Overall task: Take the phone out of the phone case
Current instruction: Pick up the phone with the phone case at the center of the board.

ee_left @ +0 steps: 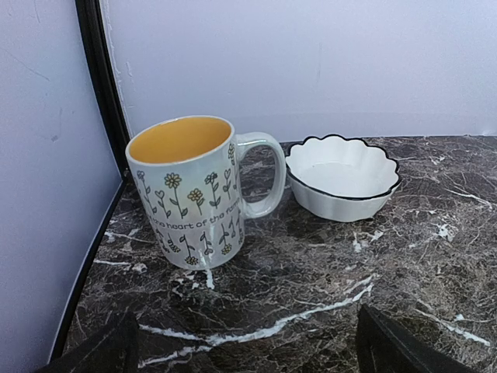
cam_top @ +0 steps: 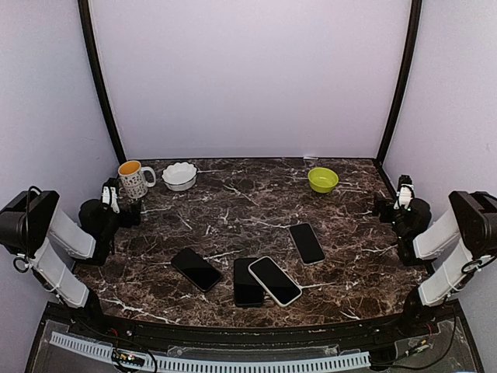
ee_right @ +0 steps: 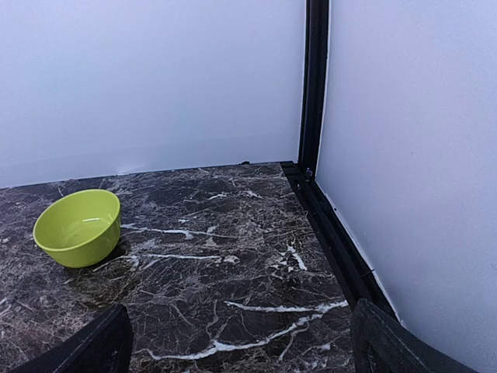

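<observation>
On the marble table (cam_top: 233,194), my left gripper (cam_top: 111,196) and right gripper (cam_top: 404,190) sit at the left and right edges, jaws wide apart and holding nothing. The phone in the white case (cam_top: 274,280) lies near-centre, long axis running far-left to near-right, against a bare black phone (cam_top: 247,284). I judge my right gripper slightly nearer. The white scalloped bowl (ee_left: 342,183), green bowl (ee_right: 78,227) and mug (ee_left: 190,194) show nothing inside.

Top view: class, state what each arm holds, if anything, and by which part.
Nothing is held. Left and right jaws both stand open and empty, far from the phones.
</observation>
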